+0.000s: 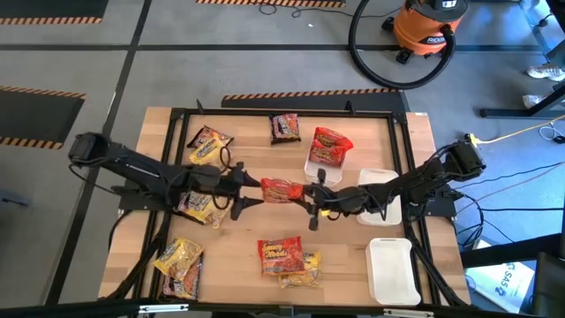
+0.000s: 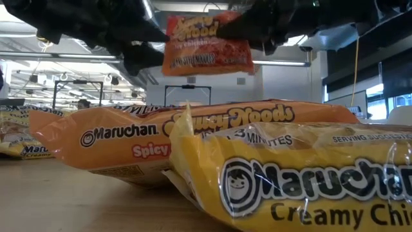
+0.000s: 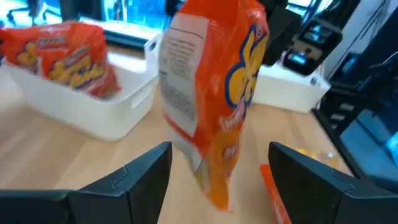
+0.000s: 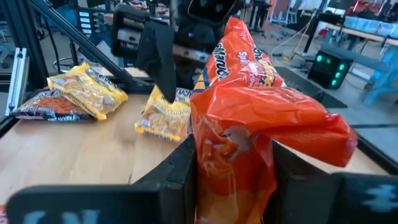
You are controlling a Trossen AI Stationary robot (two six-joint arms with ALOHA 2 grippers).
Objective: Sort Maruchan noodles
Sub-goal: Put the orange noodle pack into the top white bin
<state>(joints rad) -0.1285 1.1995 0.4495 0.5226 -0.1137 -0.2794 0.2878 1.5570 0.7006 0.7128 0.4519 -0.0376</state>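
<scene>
Both my arms reach in well above the middle of the desk, wrists facing each other; my right gripper [image 1: 311,196] is clamped on one end of a red packet [image 1: 282,189], holding it up in the air; my left gripper [image 1: 249,192] sits at the packet's other end, fingers [image 3: 146,171] spread wide, not touching it.

One red Maruchan packet [image 1: 281,189] hangs above the table's middle; another [image 1: 329,147] sits in a tray; yellow, red and brown packets [image 1: 179,261] lie scattered.
</scene>
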